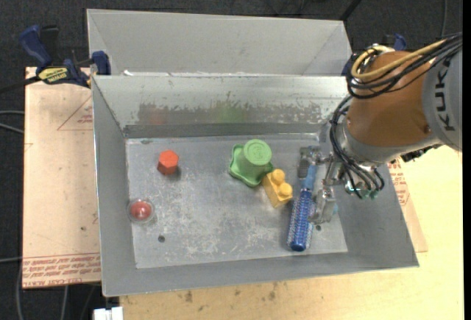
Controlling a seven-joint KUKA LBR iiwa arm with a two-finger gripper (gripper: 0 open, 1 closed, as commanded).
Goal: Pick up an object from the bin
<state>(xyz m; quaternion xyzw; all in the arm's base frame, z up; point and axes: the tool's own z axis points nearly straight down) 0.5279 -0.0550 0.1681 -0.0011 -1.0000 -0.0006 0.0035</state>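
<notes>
Bin (213, 234): grey sheet metal with sloping walls. The flat floor is scuffed and speckled, and a worn band runs along the foot of the back wall.

Arm: my wrist carries a smooth, rounded orange cover (386, 116) with yellow and dark cables (379, 61) looped over it. It sits right of the green cup, above the bin's right wall.

Green cup (250, 162): landmark for all positions. It is matt green plastic with a round rim face on a wider, blocky base, and it stands on the floor near the back wall.

Blue brush (299, 221): a cylindrical head of dense, dark blue bristles with a paler blue handle. It lies below and right of the green cup, near the front edge of the floor, its handle end pointing up toward my gripper.

Gripper (316, 190): bare metal, low in the bin, right of the green cup and just beside the brush's handle end. I cannot tell whether it is spread or closed, or whether it touches the brush.

Yellow toy (277, 187): glossy, lumpy plastic, touching or nearly touching the green cup's lower right side, between the cup and the brush.

Red block (168, 162): orange-red and faceted, roughly hexagonal, well to the left of the green cup.

Red round piece (140, 210): small and shiny, partly clear-looking, further left of the green cup and below the red block.
</notes>
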